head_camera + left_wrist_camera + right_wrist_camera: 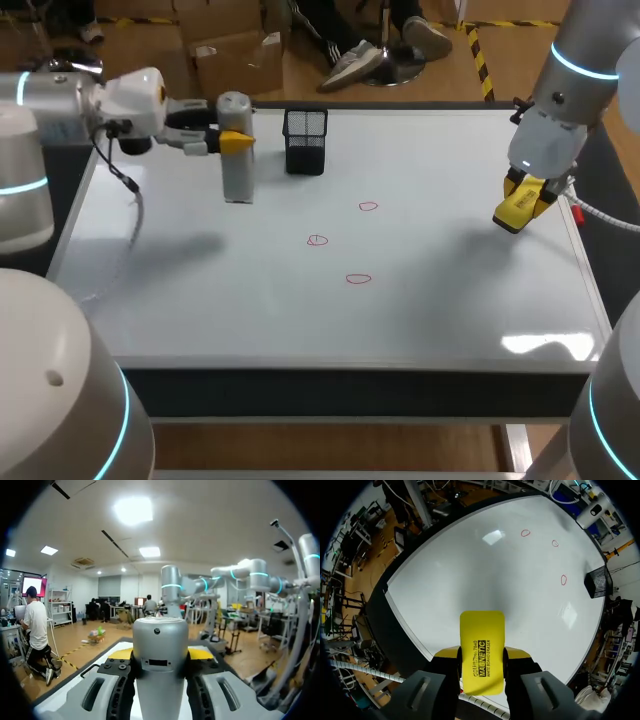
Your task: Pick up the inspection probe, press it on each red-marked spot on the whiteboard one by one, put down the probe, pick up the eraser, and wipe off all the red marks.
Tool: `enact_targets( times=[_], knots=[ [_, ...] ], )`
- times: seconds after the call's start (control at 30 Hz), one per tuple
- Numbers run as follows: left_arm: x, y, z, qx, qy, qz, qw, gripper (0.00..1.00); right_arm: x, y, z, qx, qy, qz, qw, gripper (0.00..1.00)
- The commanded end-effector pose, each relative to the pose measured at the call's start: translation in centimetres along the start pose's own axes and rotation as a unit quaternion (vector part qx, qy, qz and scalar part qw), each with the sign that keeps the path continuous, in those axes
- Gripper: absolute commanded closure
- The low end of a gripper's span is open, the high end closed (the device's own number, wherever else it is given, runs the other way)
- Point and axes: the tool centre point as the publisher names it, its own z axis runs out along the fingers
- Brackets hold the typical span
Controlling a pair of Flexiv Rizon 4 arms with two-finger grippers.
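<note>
Table: white whiteboard table (430,320); three marks near its middle, none wiped
Probe: silver cylindrical inspection probe (237,180) upright at the back left, foot above the board; left tool (238,142) clamped round its upper body
Eraser: yellow rectangular eraser (481,650) pinched in the right tool (481,677), above the board's right side
Marks: small red ringed marks (358,279); judged best to carry the probe vertical and press each squarely

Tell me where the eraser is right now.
In the head view the eraser is held between the jaws of the right gripper over the right side of the whiteboard, right of the three red marks.
</note>
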Motion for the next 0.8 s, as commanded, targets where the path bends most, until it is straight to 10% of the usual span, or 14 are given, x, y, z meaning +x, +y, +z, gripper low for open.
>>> enact_targets(
  times=[0.03, 0.8],
  knots=[
    [1.5, 0.4, 1.5, 0.011, -0.036, -0.003, 0.999, 1.0, 0.0, 0.0, -0.1, 0.001, 0.002, -0.001, 1.0, 1.0],
    [3.8, 5.0, 8.3, 0.032, 0.001, -0.013, 0.999, 1.0, 0.0, 0.0, -0.1, 0.001, 0.002, -0.001, 1.0, 1.0]
  ],
)
